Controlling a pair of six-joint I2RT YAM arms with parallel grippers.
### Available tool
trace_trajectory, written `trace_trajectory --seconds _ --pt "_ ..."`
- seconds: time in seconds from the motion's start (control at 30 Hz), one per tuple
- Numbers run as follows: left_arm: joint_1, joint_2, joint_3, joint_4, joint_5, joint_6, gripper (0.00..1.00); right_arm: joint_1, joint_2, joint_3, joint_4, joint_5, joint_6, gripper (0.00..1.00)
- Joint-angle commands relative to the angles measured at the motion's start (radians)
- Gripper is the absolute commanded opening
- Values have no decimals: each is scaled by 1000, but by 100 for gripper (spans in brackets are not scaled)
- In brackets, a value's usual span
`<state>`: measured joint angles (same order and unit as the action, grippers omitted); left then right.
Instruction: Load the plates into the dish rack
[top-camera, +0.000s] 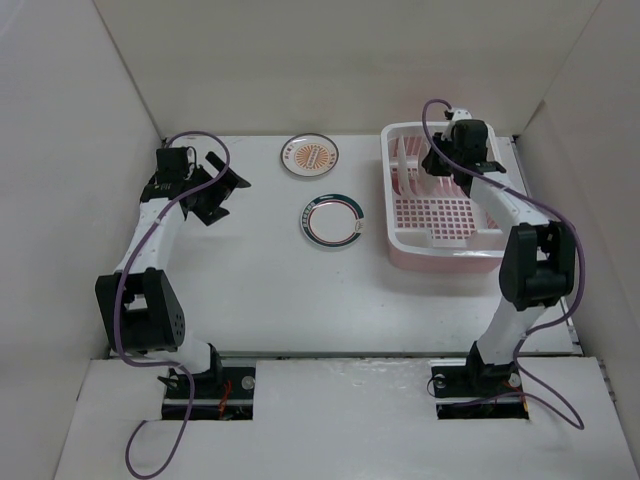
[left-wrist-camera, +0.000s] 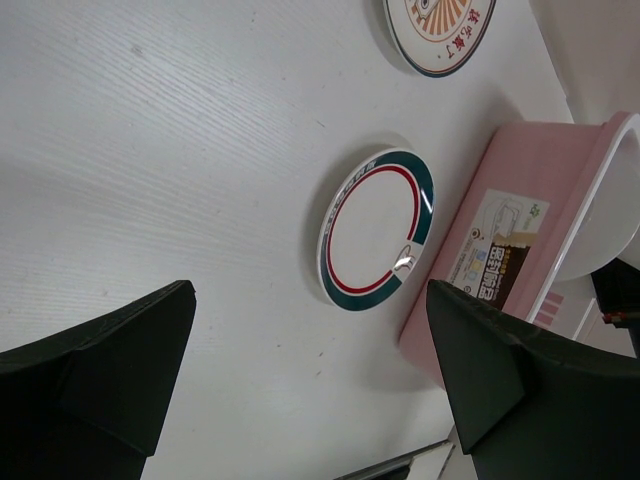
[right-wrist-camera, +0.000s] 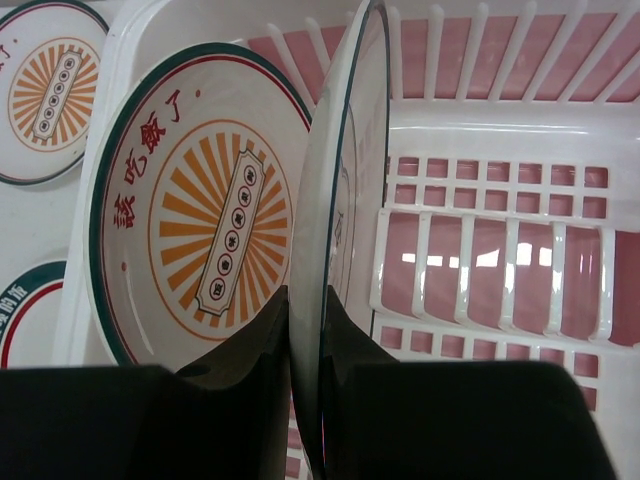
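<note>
As viewed, found right hand (right-wrist-camera: 308, 335) clenched on dark-rimmed plate (right-wrist-camera: 345, 150), upright in dish rack (right-wrist-camera: 500, 130) beside racked orange sunburst plate (right-wrist-camera: 200, 220); found left hand (left-wrist-camera: 308, 300) released over worktop (top-camera: 260, 270); noted ringed plate (top-camera: 331, 221) and second orange plate (top-camera: 309, 156) flat there.

The orange-patterned plate (right-wrist-camera: 200, 210) standing in the dish rack (right-wrist-camera: 480, 130) carries four red Chinese characters down its left side, which seem to read 該吃飯了. It also has a column of small dark characters in the oblong at its middle, too small to read. The second orange-patterned plate (left-wrist-camera: 440, 30), lying on the table (left-wrist-camera: 150, 150), shows the same red writing at its edge, only partly in view, and a white and brown sticker (left-wrist-camera: 505, 250) with a green logo sits on the pink side of the rack, its print too fine to read.
</note>
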<state>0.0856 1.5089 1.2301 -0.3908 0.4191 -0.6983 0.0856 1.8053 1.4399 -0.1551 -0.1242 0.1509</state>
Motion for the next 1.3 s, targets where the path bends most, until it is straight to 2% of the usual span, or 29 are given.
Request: trace_trajectory --seconds 0.0,0.07,0.1,0.17,0.27,0.4,0.57,0.7,0.8,0.87,0.9,1.03,1.13,1.27 --pt "2 -1 6 29 18 10 100 -1 3 66 52 9 -14 5" --pt "2 8 6 29 18 10 100 -1 3 66 43 9 -14 14" --pt "2 8 6 29 18 10 100 -1 3 66 43 9 -14 27" --pt "2 17 6 29 18 10 100 -1 3 66 43 9 -14 29" --pt "2 27 6 47 18 10 100 -1 -7 66 43 0 -14 45" --pt "-7 37 -15 82 39 19 100 -1 -38 77 34 11 -14 59" --pt "-26 60 -67 217 108 19 100 -1 -135 88 -4 95 21 100" --pt "-72 112 -98 314 161 8 100 -1 -231 97 -27 155 32 100" --pt "-102 169 -109 386 187 -1 100 -10 -294 106 -37 140 41 100" --pt "-135 204 -109 398 187 -10 99 -23 -348 88 -18 89 76 100" --pt "-145 244 -109 414 187 -10 99 -32 -368 77 -2 10 90 100" --pt "-193 341 -86 458 187 -21 91 -32 -438 57 48 -176 90 100" --pt "-218 388 -86 489 178 -43 85 -32 -463 79 68 -268 90 100" --pt "-257 441 -77 515 178 -53 76 -32 -503 89 68 -305 90 100"
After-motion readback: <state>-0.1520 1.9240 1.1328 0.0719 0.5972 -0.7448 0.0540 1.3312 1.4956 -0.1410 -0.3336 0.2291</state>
